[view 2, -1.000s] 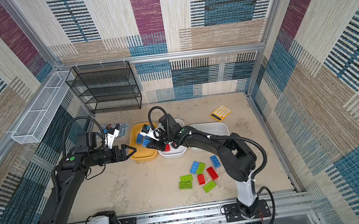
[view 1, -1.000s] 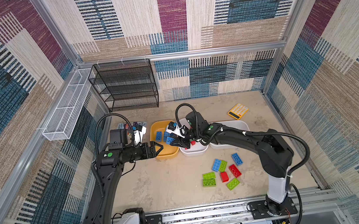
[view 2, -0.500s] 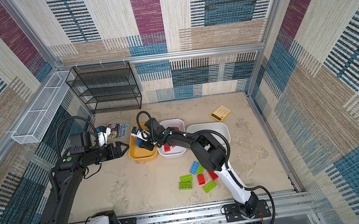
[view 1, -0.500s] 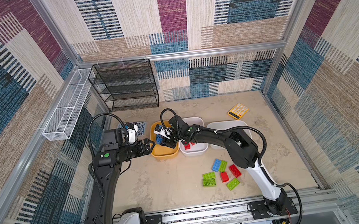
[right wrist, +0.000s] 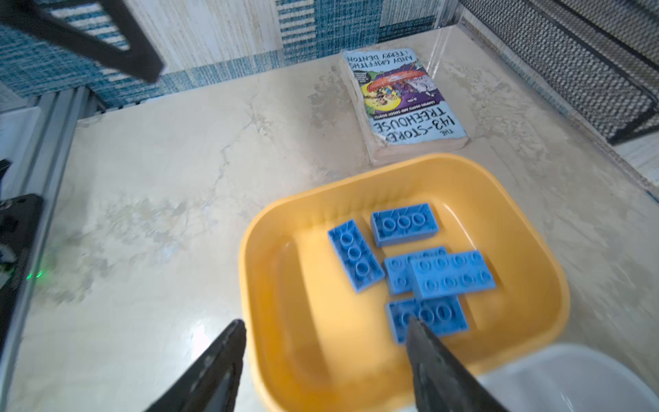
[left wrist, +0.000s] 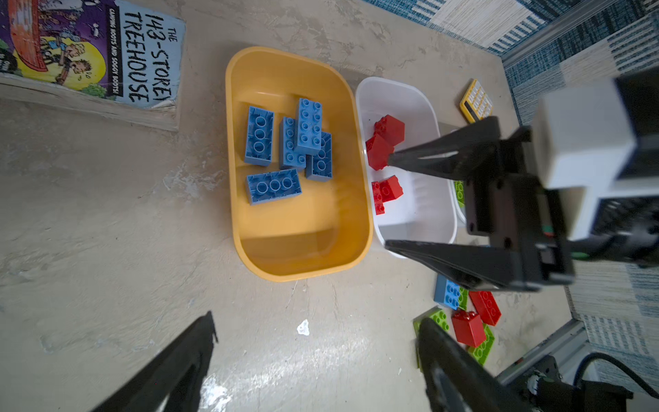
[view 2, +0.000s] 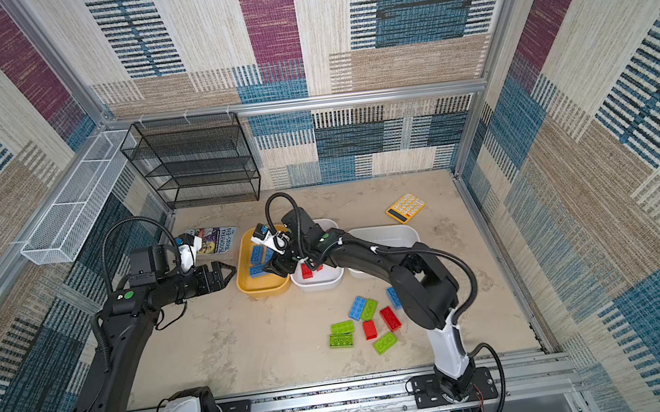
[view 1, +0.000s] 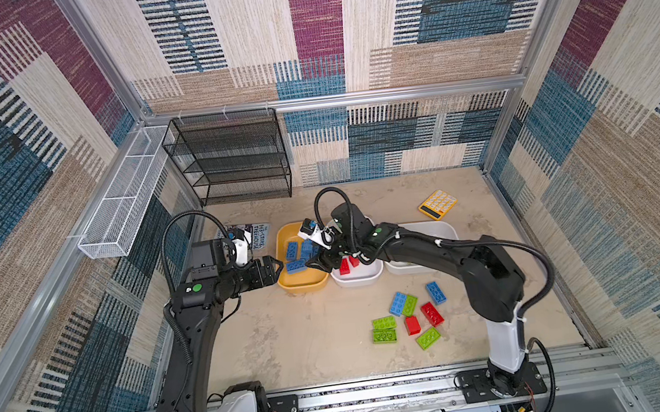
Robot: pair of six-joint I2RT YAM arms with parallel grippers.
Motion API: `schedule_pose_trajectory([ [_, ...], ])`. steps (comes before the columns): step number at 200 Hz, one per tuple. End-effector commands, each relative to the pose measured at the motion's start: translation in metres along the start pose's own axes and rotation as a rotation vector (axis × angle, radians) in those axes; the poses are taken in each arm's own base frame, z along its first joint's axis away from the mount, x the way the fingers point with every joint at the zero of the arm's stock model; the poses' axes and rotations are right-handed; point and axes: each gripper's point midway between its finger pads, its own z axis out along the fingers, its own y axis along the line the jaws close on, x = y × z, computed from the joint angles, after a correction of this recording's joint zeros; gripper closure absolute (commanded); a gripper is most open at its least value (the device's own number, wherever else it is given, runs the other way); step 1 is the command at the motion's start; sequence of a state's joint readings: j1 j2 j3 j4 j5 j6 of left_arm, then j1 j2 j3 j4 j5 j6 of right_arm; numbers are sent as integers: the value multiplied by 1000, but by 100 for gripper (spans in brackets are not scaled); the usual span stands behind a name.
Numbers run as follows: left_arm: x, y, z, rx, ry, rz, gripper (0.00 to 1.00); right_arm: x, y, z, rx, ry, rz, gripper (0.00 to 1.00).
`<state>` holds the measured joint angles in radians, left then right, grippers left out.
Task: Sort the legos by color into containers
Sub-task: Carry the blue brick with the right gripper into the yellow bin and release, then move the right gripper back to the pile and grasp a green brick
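Release: our right hand (view 1: 311,264), shut a second ago, stands apart and empty by the yellow tub (left wrist: 303,257); blue brick (left wrist: 309,125) delivered, we judge. Left hand (view 1: 277,269) apart; loose legos (view 1: 431,313) remain.

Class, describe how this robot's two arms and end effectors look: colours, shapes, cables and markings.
The left arm and right arm are matte black jointed links, each with a white lower segment and a green round dot. A ribbed black cable loops above each wrist. The left end effector and right end effector each carry two tapered black fingers.
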<state>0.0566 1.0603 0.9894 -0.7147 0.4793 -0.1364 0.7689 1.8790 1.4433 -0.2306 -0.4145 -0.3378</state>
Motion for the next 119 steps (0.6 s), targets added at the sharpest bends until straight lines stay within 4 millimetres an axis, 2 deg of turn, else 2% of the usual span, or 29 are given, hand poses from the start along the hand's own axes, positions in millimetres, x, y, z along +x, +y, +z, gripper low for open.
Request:
schedule_pose_trajectory([
  [1, -3, -7, 2, 48, -19, -2, 10, 35, 21, -34, -34, 87, 6, 25],
  [15, -2, -10, 3, 72, -17, -7, 10, 61, 34, -58, -39, 143, 0, 25],
  [33, -1, -12, 6, 94, -16, -13, 10, 82, 55, -88, -61, 174, -30, 24],
  [55, 1, -16, 8, 129, -7, -21, 10, 112, 74, -112, -67, 220, -54, 23],
  [85, 1, -16, 11, 136, -9, -31, 11, 162, 78, -125, -28, 348, -93, 24],
  [119, 1, -17, 11, 144, -8, -33, 11, 189, 71, -117, -3, 420, -139, 25],
])
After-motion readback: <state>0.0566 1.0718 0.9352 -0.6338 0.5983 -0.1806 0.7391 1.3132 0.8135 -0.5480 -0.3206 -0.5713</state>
